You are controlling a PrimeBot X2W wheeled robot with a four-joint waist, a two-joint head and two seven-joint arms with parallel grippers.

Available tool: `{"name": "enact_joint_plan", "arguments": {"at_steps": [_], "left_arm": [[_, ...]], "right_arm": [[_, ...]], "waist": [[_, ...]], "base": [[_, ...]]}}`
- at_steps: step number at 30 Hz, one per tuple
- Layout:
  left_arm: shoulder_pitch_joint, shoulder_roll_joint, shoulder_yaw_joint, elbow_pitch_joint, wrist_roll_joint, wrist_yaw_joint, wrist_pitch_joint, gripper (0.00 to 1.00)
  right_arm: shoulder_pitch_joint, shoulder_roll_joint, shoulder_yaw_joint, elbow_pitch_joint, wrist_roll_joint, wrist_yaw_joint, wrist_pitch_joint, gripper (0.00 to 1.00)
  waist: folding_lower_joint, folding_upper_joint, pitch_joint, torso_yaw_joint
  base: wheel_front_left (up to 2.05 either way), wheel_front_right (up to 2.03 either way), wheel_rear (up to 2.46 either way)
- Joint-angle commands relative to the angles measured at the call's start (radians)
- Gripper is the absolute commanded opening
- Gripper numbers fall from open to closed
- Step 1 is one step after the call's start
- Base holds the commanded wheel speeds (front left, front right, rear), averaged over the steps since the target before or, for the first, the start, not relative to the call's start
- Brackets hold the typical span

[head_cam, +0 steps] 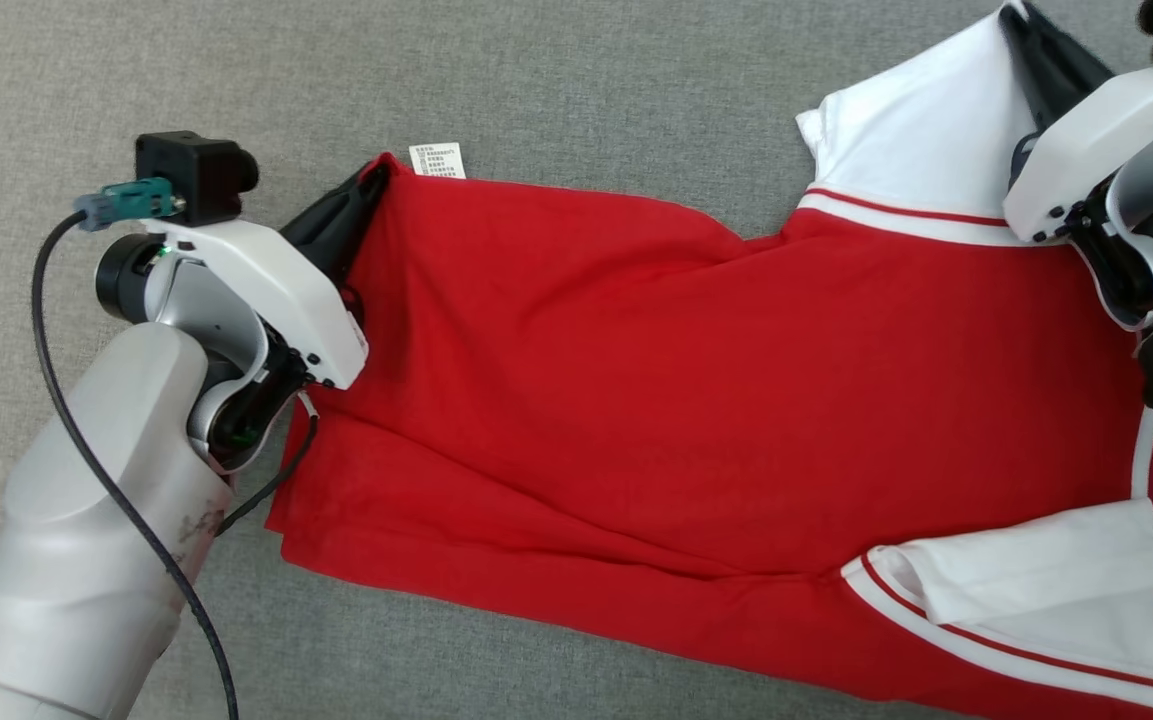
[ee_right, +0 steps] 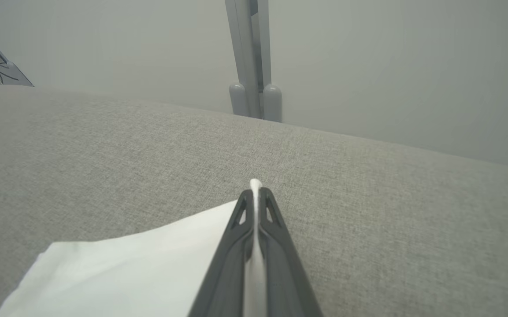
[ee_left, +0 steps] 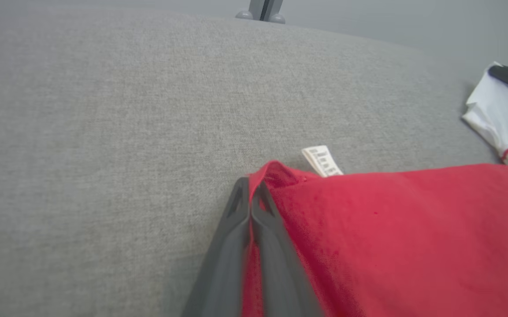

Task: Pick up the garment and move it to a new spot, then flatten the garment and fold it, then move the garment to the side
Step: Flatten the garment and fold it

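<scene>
Flattening step underway, judging by spread. Pinching hem corner of red jersey shirt [head_cam: 686, 400] in left gripper [head_cam: 368, 185], fingers pressed together on fabric, white tag [head_cam: 437, 160] lying just beside tips. Clamping white sleeve [head_cam: 936, 120] edge in right gripper [ee_right: 256, 196], likewise closed tight. Stretching shirt between both, body trailing behind fingers across grey fabric surface [head_cam: 236, 80], wrinkles showing mid-panel. Next, probably: pulling apart evenly, laying far edge down flat, then releasing.
</scene>
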Motion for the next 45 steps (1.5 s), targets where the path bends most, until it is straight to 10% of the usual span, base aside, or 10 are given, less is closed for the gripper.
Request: {"name": "enact_joint_plan", "arguments": {"at_steps": [1, 20, 34, 45], "left_arm": [[0.011, 0.013, 0.010, -0.008, -0.021, 0.001, -0.010, 0.00], [0.358, 0.209, 0.170, -0.373, -0.330, 0.014, -0.064, 0.00], [0.702, 0.257, 0.294, -0.707, -0.520, 0.067, -0.103, 0.00], [0.825, 0.242, 0.313, -0.663, -0.613, 0.069, -0.099, 0.00]], "right_arm": [[0.010, -0.013, 0.000, -0.022, 0.026, 0.000, -0.033, 0.00], [0.520, -0.120, -0.074, -0.658, 0.188, 0.000, -0.071, 0.00], [0.992, 0.008, -0.312, -0.975, 0.202, 0.000, 0.023, 0.00], [1.192, 0.098, -0.412, -0.997, 0.213, 0.000, 0.100, 0.00]], "waist": [[0.0000, 0.0000, -0.009, -0.008], [0.0000, 0.0000, -0.107, -0.120], [0.0000, 0.0000, -0.146, -0.127], [0.0000, 0.0000, -0.190, -0.130]], "base": [[0.00, 0.00, 0.00], [0.00, 0.00, 0.00], [0.00, 0.00, 0.00], [0.00, 0.00, 0.00]]}}
